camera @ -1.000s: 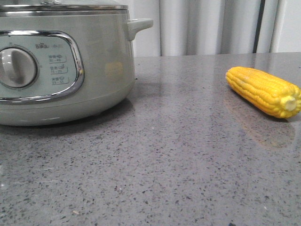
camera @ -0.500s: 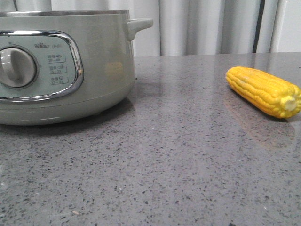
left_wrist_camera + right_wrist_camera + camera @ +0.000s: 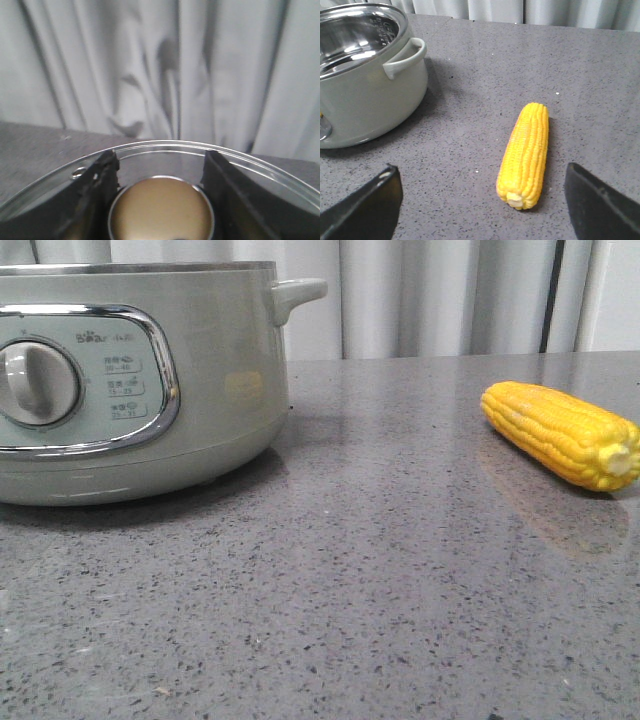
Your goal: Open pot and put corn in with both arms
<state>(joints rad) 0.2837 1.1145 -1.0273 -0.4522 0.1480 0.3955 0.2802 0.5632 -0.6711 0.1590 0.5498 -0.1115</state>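
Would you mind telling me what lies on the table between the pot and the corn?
Nothing: between the pot and the corn there is only bare grey speckled table, as the front and right wrist views both show.

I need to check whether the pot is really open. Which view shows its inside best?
The right wrist view: it looks down into the pale grey-green electric pot, showing its bare shiny steel interior with no lid on. The front view shows only the pot's side wall, knob and rim. The left wrist view shows no pot.

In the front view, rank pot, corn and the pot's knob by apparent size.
1. pot, largest, though cropped and nearest the camera.
2. corn.
3. knob, smallest, partly cut off, so its gap to the corn is unsure.
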